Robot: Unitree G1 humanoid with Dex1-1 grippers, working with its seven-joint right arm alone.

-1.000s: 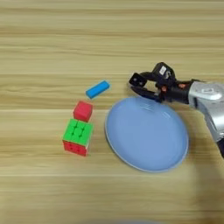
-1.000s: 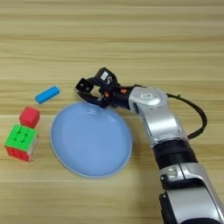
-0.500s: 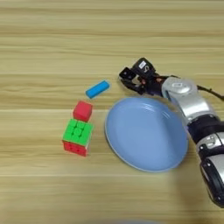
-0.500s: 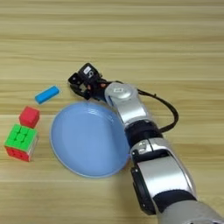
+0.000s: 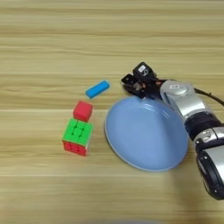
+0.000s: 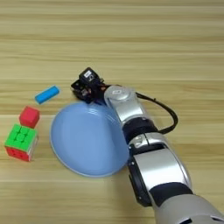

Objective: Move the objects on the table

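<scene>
Far left on the table [image 5: 43, 35]: a green-topped, red-sided puzzle cube [image 5: 78, 137], small red cube [image 5: 82, 110] just beside its far edge. Further back and rightward, blue bar [image 5: 97, 89] lying slantwise, apart from both. Right of centre, light-blue plate [image 5: 144, 133] flat on the wood. At plate's far rim, the hand [image 5: 136, 82], fingers closed; silver forearm [image 5: 186, 103] trailing off right over plate's edge.
</scene>
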